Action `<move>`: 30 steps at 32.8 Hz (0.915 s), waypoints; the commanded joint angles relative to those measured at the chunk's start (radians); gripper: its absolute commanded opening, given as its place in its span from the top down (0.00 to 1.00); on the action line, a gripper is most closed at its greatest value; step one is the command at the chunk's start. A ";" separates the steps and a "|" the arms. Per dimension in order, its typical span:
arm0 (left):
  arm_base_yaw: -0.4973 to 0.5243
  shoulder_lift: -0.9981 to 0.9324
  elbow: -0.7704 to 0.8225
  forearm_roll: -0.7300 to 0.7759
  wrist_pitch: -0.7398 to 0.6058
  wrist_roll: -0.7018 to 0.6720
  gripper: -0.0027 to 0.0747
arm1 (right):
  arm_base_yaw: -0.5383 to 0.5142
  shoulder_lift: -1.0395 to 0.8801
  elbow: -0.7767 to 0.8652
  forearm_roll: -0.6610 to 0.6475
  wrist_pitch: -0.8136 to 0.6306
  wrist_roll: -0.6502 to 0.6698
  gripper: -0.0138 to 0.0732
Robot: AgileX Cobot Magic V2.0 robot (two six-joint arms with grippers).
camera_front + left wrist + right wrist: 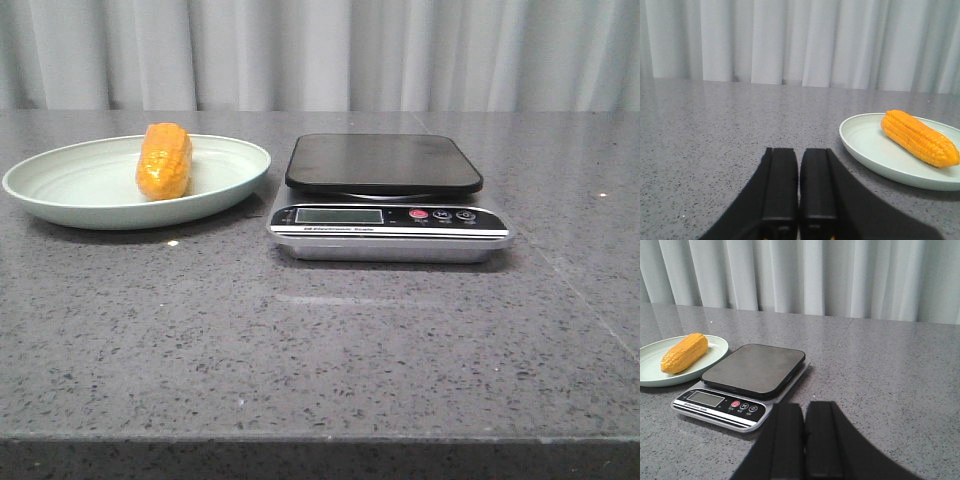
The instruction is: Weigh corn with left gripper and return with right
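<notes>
The orange-yellow corn (164, 160) lies on a pale green plate (60, 185) at the table's left. It also shows in the left wrist view (919, 138) and the right wrist view (684, 353). A kitchen scale (385, 163) with a black platform and nothing on it stands right of the plate; it also shows in the right wrist view (756, 368). My left gripper (799, 152) is shut and empty, low over the table, short of the plate (865, 145). My right gripper (804, 407) is shut and empty, near the scale's front right corner. Neither gripper shows in the front view.
The grey speckled table (320, 350) stretches to a front edge near the camera. A grey-white curtain (320, 50) hangs behind the table. The scale's display and buttons (440, 215) face the front.
</notes>
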 commanded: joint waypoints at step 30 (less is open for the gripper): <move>0.000 -0.022 0.008 -0.010 -0.086 0.002 0.80 | -0.157 -0.006 -0.003 -0.039 -0.140 -0.009 0.69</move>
